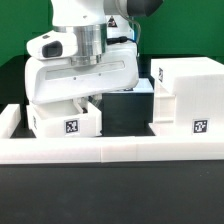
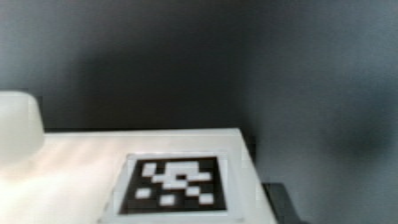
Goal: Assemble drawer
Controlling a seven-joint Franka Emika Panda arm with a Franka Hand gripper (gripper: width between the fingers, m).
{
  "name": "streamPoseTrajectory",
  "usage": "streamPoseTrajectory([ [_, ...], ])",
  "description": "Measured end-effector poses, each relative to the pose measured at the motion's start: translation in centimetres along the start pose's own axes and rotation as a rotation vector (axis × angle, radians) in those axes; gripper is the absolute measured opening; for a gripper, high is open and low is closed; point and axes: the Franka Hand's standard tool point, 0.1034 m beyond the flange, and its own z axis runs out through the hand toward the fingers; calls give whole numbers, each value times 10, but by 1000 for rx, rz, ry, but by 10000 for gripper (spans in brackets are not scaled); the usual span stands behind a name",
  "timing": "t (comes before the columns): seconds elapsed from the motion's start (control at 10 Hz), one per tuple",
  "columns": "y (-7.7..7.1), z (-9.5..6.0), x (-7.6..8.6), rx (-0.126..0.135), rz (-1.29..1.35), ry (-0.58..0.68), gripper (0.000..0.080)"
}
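In the exterior view my gripper (image 1: pixel 88 100) reaches down from the white hand onto a small white drawer tray (image 1: pixel 65 121) with a square tag on its front, at that view's left. The fingertips are hidden behind the tray's top edge. The big cube-like drawer shell (image 1: pixel 190 95) stands at the right, with a tag low on its front and a lower white part (image 1: pixel 160 80) against its left side. The wrist view shows a white tagged panel (image 2: pixel 175 183) close below, a rounded white part (image 2: pixel 15 125) beside it, and a dark shape (image 2: pixel 272 198) at the panel's edge.
A long low white border bar (image 1: pixel 110 150) runs across the front, and another (image 1: pixel 10 120) lies along the exterior view's left. Bare black table lies between the tray and the shell. The table surface is black.
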Motion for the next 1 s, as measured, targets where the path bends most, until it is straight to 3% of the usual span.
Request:
streamPoseTrajectory([
  [0.2, -2, -3, 2, 2, -54, -12, 40],
  [0.3, -5, -16, 9, -1, -145, -24, 41],
  [0.6, -16, -30, 13, 6, -240, -31, 41],
  [1.0, -15, -30, 13, 7, -306, -33, 41],
])
